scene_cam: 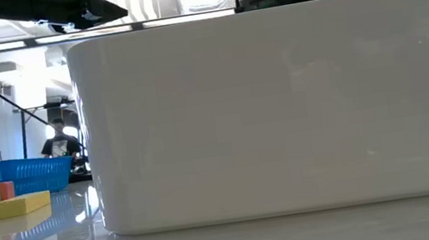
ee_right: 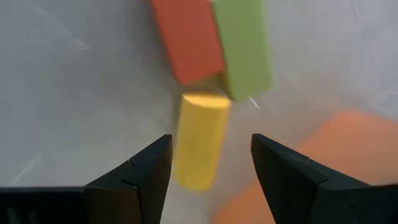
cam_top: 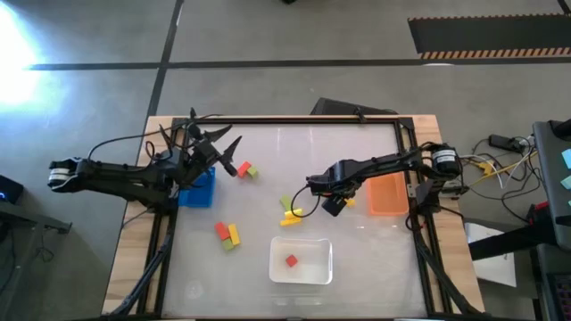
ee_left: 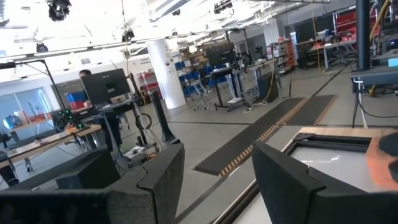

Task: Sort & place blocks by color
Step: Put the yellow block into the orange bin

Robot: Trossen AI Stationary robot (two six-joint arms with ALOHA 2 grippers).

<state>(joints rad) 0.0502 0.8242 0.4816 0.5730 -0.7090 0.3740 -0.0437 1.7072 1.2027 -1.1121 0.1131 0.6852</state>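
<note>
On the table (cam_top: 375, 267) the blocks lie in four loose groups. Near the blue bin (cam_top: 198, 189) sit two, a red block (cam_top: 242, 168) just beside a green block (cam_top: 252, 171). Toward the front lie three together: a red one (cam_top: 221, 230), a yellow one (cam_top: 234, 234) and a green one (cam_top: 228, 244). In the middle there are a green block (cam_top: 285, 203) and two yellow blocks (cam_top: 292, 217), with perhaps more hidden under the arm. One red block (cam_top: 291, 260) lies alone in the white tray (cam_top: 301, 276). The right gripper (ee_right: 208, 163) hangs over the middle cluster beside the orange bin (cam_top: 387, 194), jaws spread and empty, a yellow block (ee_right: 200, 149) between them below. The left gripper (ee_left: 214, 171) is raised over the blue bin, jaws apart, holding nothing.
</note>
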